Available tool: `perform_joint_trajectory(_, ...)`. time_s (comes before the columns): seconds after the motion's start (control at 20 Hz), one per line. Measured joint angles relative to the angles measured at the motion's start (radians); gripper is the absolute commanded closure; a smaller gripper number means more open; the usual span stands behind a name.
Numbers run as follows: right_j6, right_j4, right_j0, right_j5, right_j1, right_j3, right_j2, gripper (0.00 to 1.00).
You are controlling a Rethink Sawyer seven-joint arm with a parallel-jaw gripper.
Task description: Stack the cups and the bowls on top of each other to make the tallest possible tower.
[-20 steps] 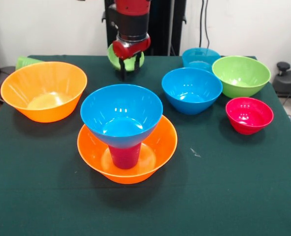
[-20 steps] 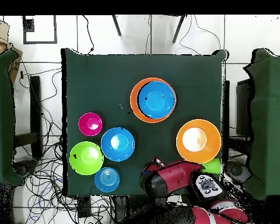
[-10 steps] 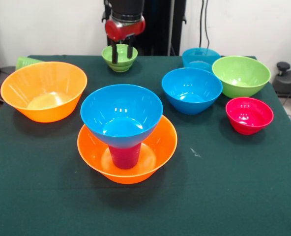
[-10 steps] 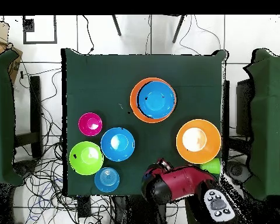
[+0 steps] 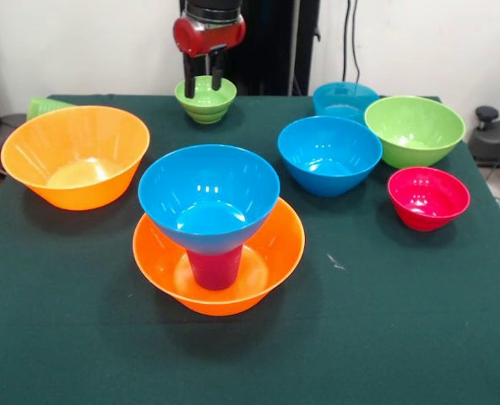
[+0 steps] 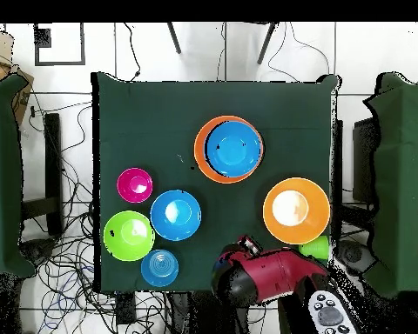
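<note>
Glossy, smooth plastic is gleaming on the wide orange bowl (image 5: 219, 261) at lower centre, the flared blue bowl (image 5: 209, 194) above it and the small red-pink bowl (image 5: 428, 197) at right, while the matt dark green cloth-covered table (image 5: 385, 321) is lying dull beneath them.

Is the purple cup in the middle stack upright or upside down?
Upright, it seems: the purple-magenta cup narrows toward its base inside the orange bowl, and the blue bowl sits on its wider top.
</note>
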Motion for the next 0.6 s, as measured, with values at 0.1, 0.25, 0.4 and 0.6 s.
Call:
perform_joint_trajectory(0.1, 0.0, 0.0, 0.0, 0.0, 0.008, 0.0, 0.001, 0.0)
perform_joint_trajectory(0.25, 0.0, 0.0, 0.0, 0.0, 0.022, 0.0, 0.002, 0.0)
perform_joint_trajectory(0.4, 0.0, 0.0, 0.0, 0.0, 0.04, 0.0, 0.004, 0.0)
perform_joint_trajectory(0.6, 0.0, 0.0, 0.0, 0.0, 0.057, 0.0, 0.006, 0.0)
